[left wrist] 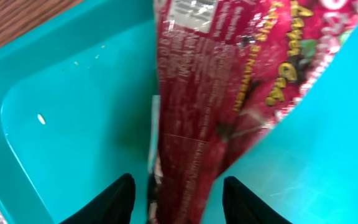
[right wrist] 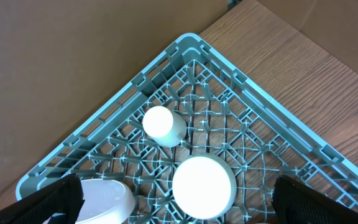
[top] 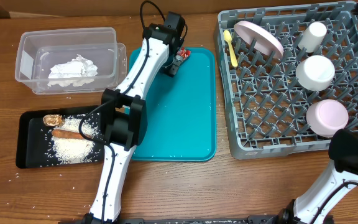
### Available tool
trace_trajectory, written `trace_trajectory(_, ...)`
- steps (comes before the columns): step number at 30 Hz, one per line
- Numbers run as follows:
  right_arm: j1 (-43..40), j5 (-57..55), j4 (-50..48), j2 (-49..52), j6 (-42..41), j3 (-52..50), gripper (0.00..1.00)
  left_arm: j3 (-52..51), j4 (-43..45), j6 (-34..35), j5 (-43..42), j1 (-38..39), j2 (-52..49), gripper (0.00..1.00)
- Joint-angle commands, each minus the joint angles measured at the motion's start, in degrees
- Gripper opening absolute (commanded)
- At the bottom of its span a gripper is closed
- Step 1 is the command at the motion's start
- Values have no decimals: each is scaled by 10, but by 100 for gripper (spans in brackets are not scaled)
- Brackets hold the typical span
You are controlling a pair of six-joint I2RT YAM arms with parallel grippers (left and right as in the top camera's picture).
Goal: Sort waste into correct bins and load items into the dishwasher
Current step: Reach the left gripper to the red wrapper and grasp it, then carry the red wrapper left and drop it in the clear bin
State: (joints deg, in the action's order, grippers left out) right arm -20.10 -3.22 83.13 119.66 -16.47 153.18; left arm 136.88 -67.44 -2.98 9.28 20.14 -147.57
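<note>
The red wrapper lies at the far end of the teal tray. My left gripper is open, its fingers on either side of the wrapper, close above the tray. The napkin is in the clear tub. Brown scraps and rice lie in the black tray. The grey rack holds the plate, spoon, cup and two bowls. My right gripper is open and empty above the rack's bowl.
Loose rice grains lie on the wooden table between the tub and the black tray, and a few on the teal tray. The right arm's base stands in front of the rack's near side. A brown wall is behind the rack.
</note>
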Motion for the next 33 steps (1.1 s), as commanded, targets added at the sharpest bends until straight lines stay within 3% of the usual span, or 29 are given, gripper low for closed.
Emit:
trace_trajectory(1,1,-1,-2,-5,0,1,100,7,7,0,14,-9,-6,39)
trace_trajectory(2,1,-1,-2,-5,0,1,100,7,8,-1,15,-10,-6,32)
trace_trajectory(4,1,-1,-2,-5,0,1,100,7,8,0,17,-10,-6,7)
trace_trajectory(5,1,-1,-2,-5,0,1,100,7,8,0,17,-10,-5,4)
trace_trajectory(8,1,-1,-2,-5,0,1,100,12,-4,7,17,-10,-3,4)
trace_trajectory(14,1,-1,-2,-5,0,1,100,79,-69,105,22,-13,37,4)
trace_trajectory(18,1,-1,-2,-5,0,1,100,123,-107,238,94,-33,93,4)
trace_trajectory(25,1,-1,-2,-5,0,1,100,123,-153,428,91,-142,173,4)
trace_trajectory(28,1,-1,-2,-5,0,1,100,123,-177,510,60,-202,165,4)
trace_trajectory(33,1,-1,-2,-5,0,1,100,118,-180,604,-75,-285,129,4)
